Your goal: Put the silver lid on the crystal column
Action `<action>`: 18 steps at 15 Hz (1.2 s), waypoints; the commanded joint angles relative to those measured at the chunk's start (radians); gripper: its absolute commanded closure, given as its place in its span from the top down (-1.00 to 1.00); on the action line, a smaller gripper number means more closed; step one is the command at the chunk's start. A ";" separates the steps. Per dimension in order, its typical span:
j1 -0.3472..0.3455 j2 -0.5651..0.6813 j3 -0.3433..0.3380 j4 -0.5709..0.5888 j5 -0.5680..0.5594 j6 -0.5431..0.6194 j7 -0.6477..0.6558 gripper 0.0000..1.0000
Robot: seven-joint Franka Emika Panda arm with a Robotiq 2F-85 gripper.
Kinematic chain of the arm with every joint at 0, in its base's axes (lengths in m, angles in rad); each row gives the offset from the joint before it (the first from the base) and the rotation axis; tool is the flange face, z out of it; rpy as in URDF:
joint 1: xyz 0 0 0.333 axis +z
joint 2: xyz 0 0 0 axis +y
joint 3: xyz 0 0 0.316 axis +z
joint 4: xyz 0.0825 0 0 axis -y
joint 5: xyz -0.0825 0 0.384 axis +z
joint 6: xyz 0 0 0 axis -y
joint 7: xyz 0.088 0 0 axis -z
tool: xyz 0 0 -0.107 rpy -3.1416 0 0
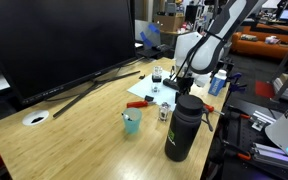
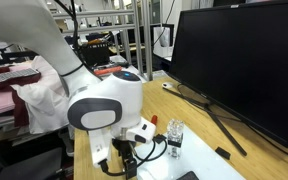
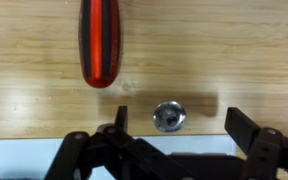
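Gaping wide and empty, the tool (image 3: 177, 122) flanks the silver lid (image 3: 167, 116), red-and-black handle (image 3: 99, 40) just beyond.

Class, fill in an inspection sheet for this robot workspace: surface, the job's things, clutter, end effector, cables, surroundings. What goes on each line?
Surface: wooden table, with a white sheet lying near the arm.
Job's things: silver lid lies flat on the wood; crystal column stands upright, uncovered, apart from the lid.
Clutter: black bottle, teal cup, red-and-black handle, white ring.
Grippers: end effector open above the lid, holding nothing.
Cables: black cable looped at the wrist.
Surroundings: large dark monitor on the table; shelving and lab gear behind.
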 commanded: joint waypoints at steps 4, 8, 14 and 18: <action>-0.016 0.009 0.011 0.010 -0.034 0.006 0.024 0.12; -0.016 0.009 0.011 0.010 -0.042 0.008 0.026 -0.41; -0.024 0.002 0.015 0.006 -0.031 0.003 0.017 -1.00; -0.029 -0.029 0.010 0.002 -0.030 -0.028 0.025 -0.94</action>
